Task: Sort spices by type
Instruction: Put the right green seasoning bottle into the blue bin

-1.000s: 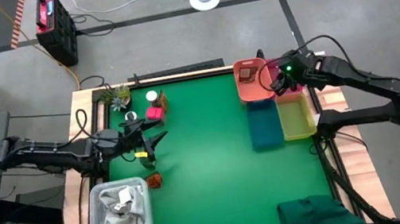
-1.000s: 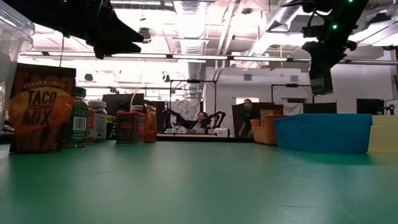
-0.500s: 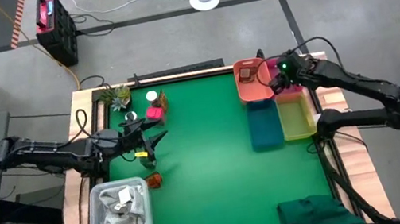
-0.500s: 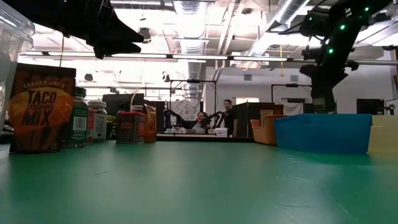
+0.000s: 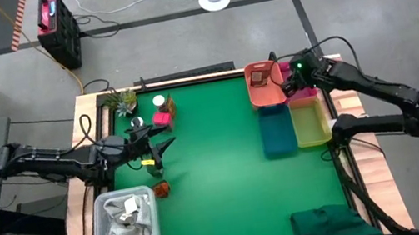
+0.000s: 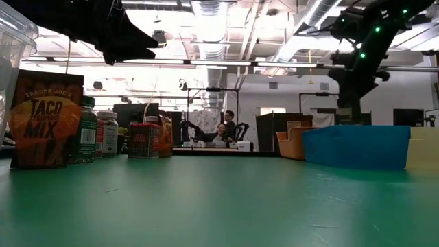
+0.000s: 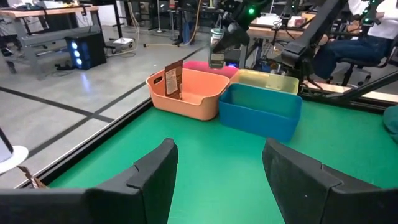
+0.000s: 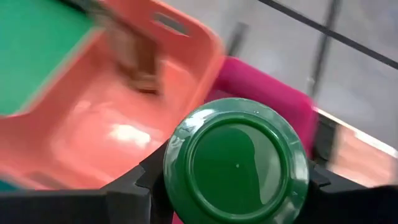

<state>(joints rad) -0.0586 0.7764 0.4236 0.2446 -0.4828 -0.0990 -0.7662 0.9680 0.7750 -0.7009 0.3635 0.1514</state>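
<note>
Right gripper (image 5: 289, 84) is clamped on a green-lidded jar (image 8: 236, 160), held in the air over the pink bin (image 8: 273, 93), just beside the orange bin (image 5: 266, 91), which holds a brown packet (image 7: 172, 79). Left gripper (image 7: 217, 171) hangs with fingers apart and empty, over the table's left side near the remaining spices (image 5: 160, 113); the taco mix packet (image 6: 45, 120) stands there too.

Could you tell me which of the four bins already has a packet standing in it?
The orange bin, at the far-left end of the bin cluster: a brown packet leans against its wall. The blue bin and yellow bin look empty; the pink one's interior is hidden.
</note>
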